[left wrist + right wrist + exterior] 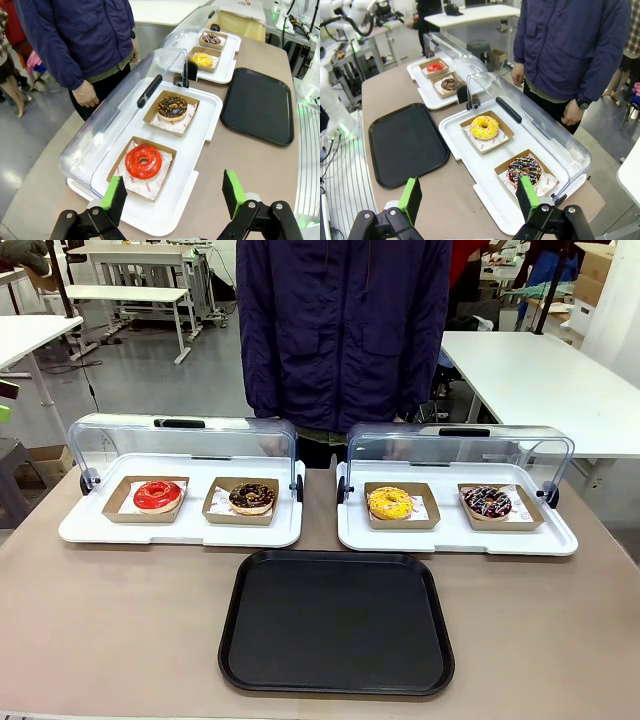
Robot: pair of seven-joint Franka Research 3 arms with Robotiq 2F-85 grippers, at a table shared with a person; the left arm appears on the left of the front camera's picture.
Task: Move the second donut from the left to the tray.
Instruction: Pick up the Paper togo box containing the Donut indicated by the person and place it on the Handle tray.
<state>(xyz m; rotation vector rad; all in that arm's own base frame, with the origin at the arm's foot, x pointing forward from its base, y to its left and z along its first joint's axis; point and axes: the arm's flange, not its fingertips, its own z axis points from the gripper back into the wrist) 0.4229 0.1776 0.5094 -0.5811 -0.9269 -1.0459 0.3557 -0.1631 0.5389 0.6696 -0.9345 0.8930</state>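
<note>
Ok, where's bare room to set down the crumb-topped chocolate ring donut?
The large flat black plastic tray is wholly bare. The tabletop is free either side of it. Crowded: the left white display tray and right white display tray behind it, both loaded.

The left gripper (174,197) is hovering at the near left, tilted downward and pointing toward the far right. Its jaws are standing wide apart with nothing between them, and its green pads (116,196) are facing each other across the gap. The right gripper (469,197) is hovering at the near right in a mirrored pose, angling down toward the far left, with its jaws likewise spread wide and gripping nothing.
</note>
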